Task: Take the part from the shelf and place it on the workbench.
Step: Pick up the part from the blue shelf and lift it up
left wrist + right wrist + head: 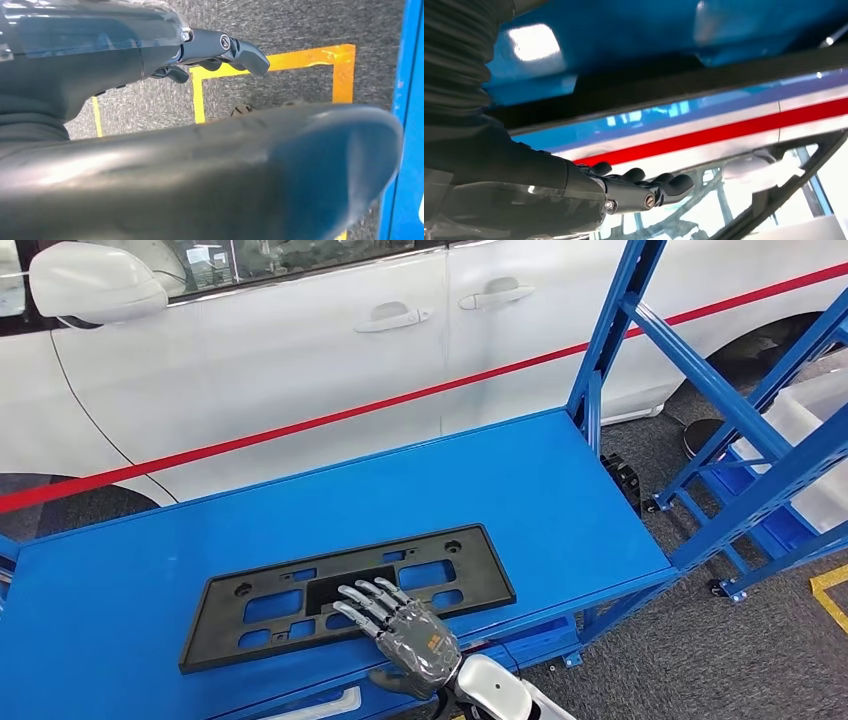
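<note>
One part (345, 592) laid flat on worktop (560, 510) | right hand (405, 635) fingers spread (just above it) | placement judged done, release done

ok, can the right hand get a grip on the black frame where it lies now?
Probably yes. The right hand is already over the black frame at its near edge, fingers spread just above it, and nothing else lies on the blue workbench around it. It has not actually closed on it.

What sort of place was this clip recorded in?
Probably a car assembly or workshop floor: a white car beside a blue metal workbench, a black plastic licence-plate frame on it, and yellow floor tape.
</note>
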{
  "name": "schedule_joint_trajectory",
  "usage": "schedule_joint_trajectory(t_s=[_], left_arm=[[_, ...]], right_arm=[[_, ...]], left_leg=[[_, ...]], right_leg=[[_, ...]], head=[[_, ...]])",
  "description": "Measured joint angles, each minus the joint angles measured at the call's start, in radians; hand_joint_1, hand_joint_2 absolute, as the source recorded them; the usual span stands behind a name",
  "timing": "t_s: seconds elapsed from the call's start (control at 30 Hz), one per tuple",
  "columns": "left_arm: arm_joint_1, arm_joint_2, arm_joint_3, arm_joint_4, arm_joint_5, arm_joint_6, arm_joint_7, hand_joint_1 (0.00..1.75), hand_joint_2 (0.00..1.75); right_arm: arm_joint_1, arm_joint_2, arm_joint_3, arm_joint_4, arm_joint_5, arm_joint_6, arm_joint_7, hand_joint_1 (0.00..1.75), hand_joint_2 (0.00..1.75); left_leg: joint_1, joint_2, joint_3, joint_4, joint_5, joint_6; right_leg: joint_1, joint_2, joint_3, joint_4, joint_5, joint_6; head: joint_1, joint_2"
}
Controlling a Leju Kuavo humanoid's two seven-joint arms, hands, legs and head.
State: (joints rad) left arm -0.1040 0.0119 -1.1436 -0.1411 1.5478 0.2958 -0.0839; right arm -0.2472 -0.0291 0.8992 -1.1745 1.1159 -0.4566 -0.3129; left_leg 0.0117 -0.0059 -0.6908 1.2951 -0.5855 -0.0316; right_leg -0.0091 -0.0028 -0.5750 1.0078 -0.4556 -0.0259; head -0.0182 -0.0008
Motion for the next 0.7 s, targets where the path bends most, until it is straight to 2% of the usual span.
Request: schedule_joint_trajectory(t_s=[0.03, 0.1, 0.13, 0.17, 0.27, 0.33, 0.37, 0.43, 0.47, 0.5, 0.53, 0.6, 0.63, 0.67, 0.7], left_arm=[[0.000, 0.000, -0.001, 0.000, -0.001, -0.001, 0.000, 0.00, 0.00], [0.000, 0.000, -0.004, 0.000, -0.005, -0.004, 0.000, 0.00, 0.00], [-0.002, 0.000, -0.006, 0.000, -0.007, -0.007, 0.000, 0.00, 0.00], [-0.003, 0.000, -0.008, 0.000, -0.010, -0.010, 0.000, 0.00, 0.00], [-0.004, -0.001, -0.014, 0.000, -0.015, -0.015, 0.000, 0.00, 0.00], [-0.005, -0.003, -0.017, 0.000, -0.017, -0.016, 0.000, 0.00, 0.00], [-0.006, -0.004, -0.018, 0.000, -0.018, -0.016, 0.000, 0.00, 0.00], [-0.005, -0.004, -0.020, 0.000, -0.018, -0.015, 0.000, 0.00, 0.00], [-0.004, -0.004, -0.021, 0.000, -0.018, -0.015, 0.000, 0.00, 0.00], [-0.003, -0.004, -0.022, 0.000, -0.018, -0.016, 0.000, 0.00, 0.00], [-0.003, -0.004, -0.023, 0.000, -0.018, -0.016, 0.000, 0.00, 0.00], [-0.003, -0.006, -0.024, 0.000, -0.018, -0.016, 0.000, 0.00, 0.00], [-0.004, -0.007, -0.024, 0.000, -0.018, -0.016, 0.000, 0.00, 0.00], [-0.004, -0.007, -0.025, 0.000, -0.018, -0.016, 0.000, 0.00, 0.00], [-0.004, -0.008, -0.025, 0.000, -0.018, -0.016, 0.000, 0.00, 0.00]], right_arm=[[-0.005, 0.005, 0.003, 0.011, -0.005, -0.001, -0.001, 0.00, 1.75], [-0.023, 0.021, 0.012, 0.039, -0.023, -0.006, -0.006, 0.00, 1.75], [-0.033, 0.032, 0.016, 0.056, -0.035, -0.009, -0.010, 0.00, 1.75], [-0.045, 0.044, 0.020, 0.075, -0.048, -0.012, -0.014, 0.00, 1.75], [-0.081, 0.081, 0.032, 0.135, -0.086, -0.020, -0.022, 0.00, 1.75], [-0.104, 0.105, 0.039, 0.169, -0.101, -0.023, -0.022, 0.00, 1.75], [-0.113, 0.114, 0.041, 0.183, -0.105, -0.024, -0.022, 0.00, 1.75], [-0.124, 0.125, 0.045, 0.207, -0.108, -0.025, -0.022, 0.00, 1.75], [-0.126, 0.128, 0.047, 0.217, -0.108, -0.025, -0.022, 0.00, 1.75], [-0.127, 0.131, 0.047, 0.225, -0.108, -0.025, -0.022, 0.00, 1.75], [-0.129, 0.134, 0.048, 0.232, -0.108, -0.026, -0.022, 0.00, 1.75], [-0.136, 0.140, 0.049, 0.243, -0.108, -0.026, -0.022, 0.00, 1.75], [-0.140, 0.144, 0.049, 0.247, -0.109, -0.027, -0.022, 0.00, 1.75], [-0.144, 0.146, 0.050, 0.250, -0.109, -0.027, -0.022, 0.00, 1.75], [-0.146, 0.149, 0.051, 0.254, -0.111, -0.027, -0.022, 0.00, 1.75]], left_leg=[[0.001, 0.000, 0.015, -0.036, 0.030, 0.000], [0.000, 0.001, 0.078, -0.174, 0.099, 0.003], [-0.001, 0.001, 0.104, -0.232, 0.120, 0.007], [-0.002, 0.001, 0.119, -0.267, 0.128, 0.013], [-0.003, 0.000, 0.122, -0.284, 0.130, 0.033], [0.000, 0.002, 0.123, -0.290, 0.136, 0.046], [0.001, 0.002, 0.124, -0.292, 0.138, 0.051], [0.000, 0.002, 0.121, -0.292, 0.139, 0.055], [-0.001, 0.002, 0.121, -0.292, 0.139, 0.055], [-0.001, 0.001, 0.121, -0.291, 0.139, 0.055], [-0.001, 0.000, 0.122, -0.291, 0.138, 0.055], [-0.002, -0.001, 0.125, -0.290, 0.136, 0.052], [-0.004, -0.001, 0.126, -0.289, 0.135, 0.049], [-0.005, -0.001, 0.126, -0.288, 0.133, 0.045], [-0.006, -0.001, 0.125, -0.288, 0.133, 0.040]], right_leg=[[0.000, 0.001, 0.001, 0.001, -0.001, 0.000], [0.001, 0.004, 0.002, 0.005, -0.004, 0.004], [0.003, 0.005, 0.000, 0.008, -0.005, 0.008], [0.005, 0.006, -0.002, 0.011, -0.006, 0.012], [0.006, 0.006, -0.005, 0.013, -0.007, 0.026], [0.004, 0.005, -0.020, 0.050, -0.035, 0.035], [0.003, 0.005, -0.042, 0.099, -0.064, 0.039], [0.002, 0.004, -0.104, 0.232, -0.128, 0.042], [0.002, 0.004, -0.129, 0.282, -0.142, 0.043], [0.002, 0.004, -0.137, 0.297, -0.136, 0.042], [0.002, 0.004, -0.126, 0.271, -0.111, 0.039], [0.004, 0.004, -0.061, 0.137, -0.041, 0.029], [0.007, 0.004, -0.031, 0.073, -0.018, 0.024], [0.009, 0.004, -0.012, 0.032, -0.007, 0.021], [0.012, 0.004, -0.005, 0.014, -0.006, 0.018]], head=[[0.000, 0.000], [0.000, 0.000], [0.000, 0.000], [0.001, 0.000], [0.002, 0.000], [0.002, 0.000], [0.002, 0.000], [0.002, 0.000], [0.002, 0.000], [0.002, 0.000], [0.002, 0.000], [0.002, 0.000], [0.002, 0.000], [0.002, 0.000], [0.002, 0.000]])
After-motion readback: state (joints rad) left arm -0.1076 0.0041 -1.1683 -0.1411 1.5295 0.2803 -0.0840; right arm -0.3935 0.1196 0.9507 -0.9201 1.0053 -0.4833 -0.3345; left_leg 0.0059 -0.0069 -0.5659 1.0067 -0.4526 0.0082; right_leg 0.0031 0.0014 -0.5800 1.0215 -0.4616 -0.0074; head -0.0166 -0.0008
